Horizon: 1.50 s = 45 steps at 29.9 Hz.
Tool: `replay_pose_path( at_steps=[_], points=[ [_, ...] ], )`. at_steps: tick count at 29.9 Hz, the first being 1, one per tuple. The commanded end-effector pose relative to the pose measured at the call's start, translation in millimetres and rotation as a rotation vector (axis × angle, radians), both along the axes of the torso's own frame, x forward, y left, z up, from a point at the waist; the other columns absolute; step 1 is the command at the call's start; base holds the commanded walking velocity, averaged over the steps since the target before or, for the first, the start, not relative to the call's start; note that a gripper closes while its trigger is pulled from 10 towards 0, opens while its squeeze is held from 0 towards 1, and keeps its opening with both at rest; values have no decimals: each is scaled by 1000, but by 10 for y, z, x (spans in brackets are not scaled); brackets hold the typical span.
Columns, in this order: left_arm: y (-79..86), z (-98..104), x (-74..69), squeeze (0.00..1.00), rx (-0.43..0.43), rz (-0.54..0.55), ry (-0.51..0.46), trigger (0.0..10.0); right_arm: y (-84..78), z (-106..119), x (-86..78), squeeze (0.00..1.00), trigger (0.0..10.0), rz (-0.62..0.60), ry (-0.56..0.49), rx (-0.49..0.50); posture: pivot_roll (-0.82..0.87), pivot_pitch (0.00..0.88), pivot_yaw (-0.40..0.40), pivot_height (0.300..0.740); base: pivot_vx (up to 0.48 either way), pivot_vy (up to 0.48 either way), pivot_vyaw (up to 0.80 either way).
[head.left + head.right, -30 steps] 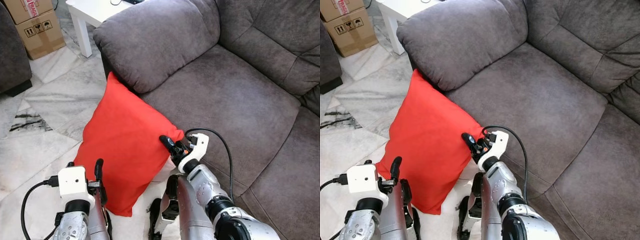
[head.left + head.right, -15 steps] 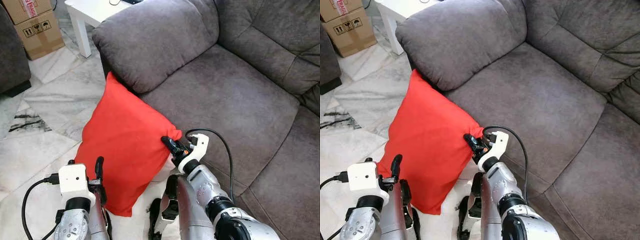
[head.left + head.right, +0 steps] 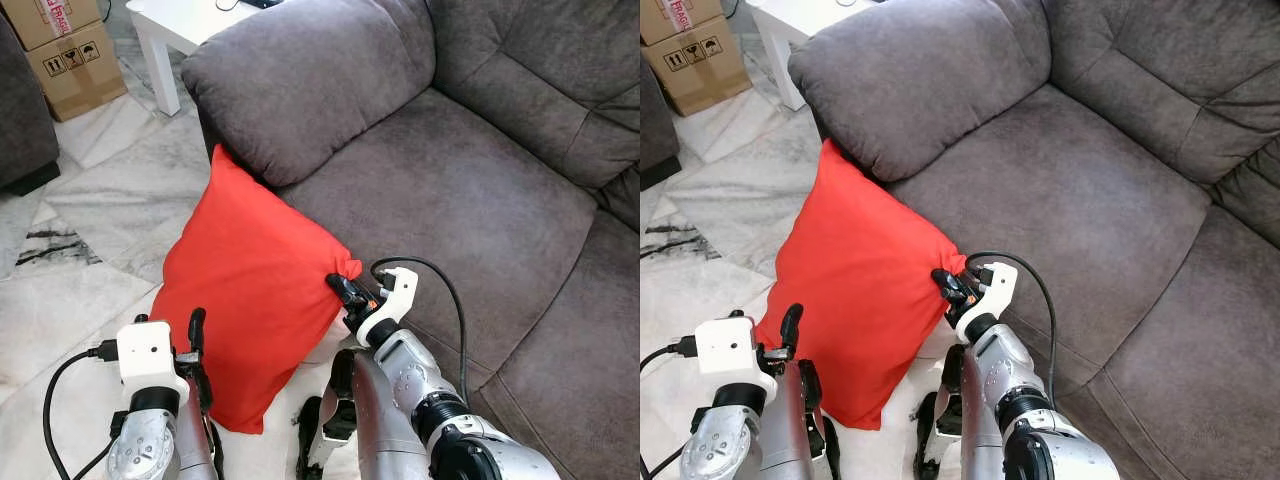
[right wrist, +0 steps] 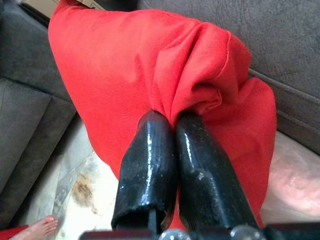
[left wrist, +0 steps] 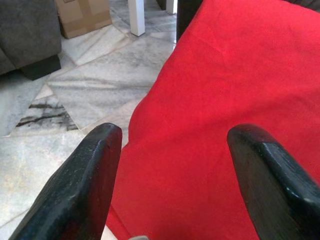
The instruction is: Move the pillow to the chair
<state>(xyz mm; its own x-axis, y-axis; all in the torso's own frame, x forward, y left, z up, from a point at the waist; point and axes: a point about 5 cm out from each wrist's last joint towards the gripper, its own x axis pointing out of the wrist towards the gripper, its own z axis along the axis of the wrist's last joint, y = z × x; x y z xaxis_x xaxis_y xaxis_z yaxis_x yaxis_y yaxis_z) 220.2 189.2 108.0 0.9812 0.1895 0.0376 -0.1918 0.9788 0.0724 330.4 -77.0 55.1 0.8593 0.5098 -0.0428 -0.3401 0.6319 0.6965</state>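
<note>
The red pillow (image 3: 250,300) stands on edge on the marble floor (image 3: 90,230), leaning against the front of the grey sofa (image 3: 450,190) just below its padded armrest (image 3: 300,80). Over the last second the right hand (image 3: 342,289) has pushed a little further into the pillow's upper right corner and closed: where its black fingers (image 4: 170,160) earlier only reached toward the fabric, they are now pressed together with a bunched fold of red cloth pinched between them, as the right wrist view shows plainly. The pillow itself has not lifted or shifted. The left hand (image 5: 175,165) hovers near the pillow's lower left side with its fingers spread apart, holding nothing. So the grasp looks made, and I judge the lift toward the chair is what remains.
</note>
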Motion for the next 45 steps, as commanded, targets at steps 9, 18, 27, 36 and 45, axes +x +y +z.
replay_pose_path(
  at_steps=[9, 18, 27, 36, 45],
  points=[
    [70, -49, 168, 0, 12, 0, -1, 10000, -39, 130, 55, 0, 0, -7, -92, 20, 224, 166, -194, 578, 0, 0, 0],
    [84, -9, 307, 0, 17, -17, -30, 10000, -108, 159, 22, 0, 10000, -3, -184, -97, 209, 117, -166, 578, 0, 0, 0],
    [80, 70, 412, 0, 28, -56, -61, 10000, -332, 339, -2, 0, 10000, -94, -335, -258, 176, 100, -129, 578, 0, 0, 0],
    [63, 118, 454, 0, 38, -79, -87, 10000, -448, 518, -140, 0, 10000, -175, -421, -345, 165, 77, -114, 578, 0, 0, 0],
    [58, 138, 463, 0, 42, -94, -103, 10000, -470, 593, -206, 0, 10000, -203, -430, -377, 170, 40, -112, 578, 0, 0, 0]
  ],
)
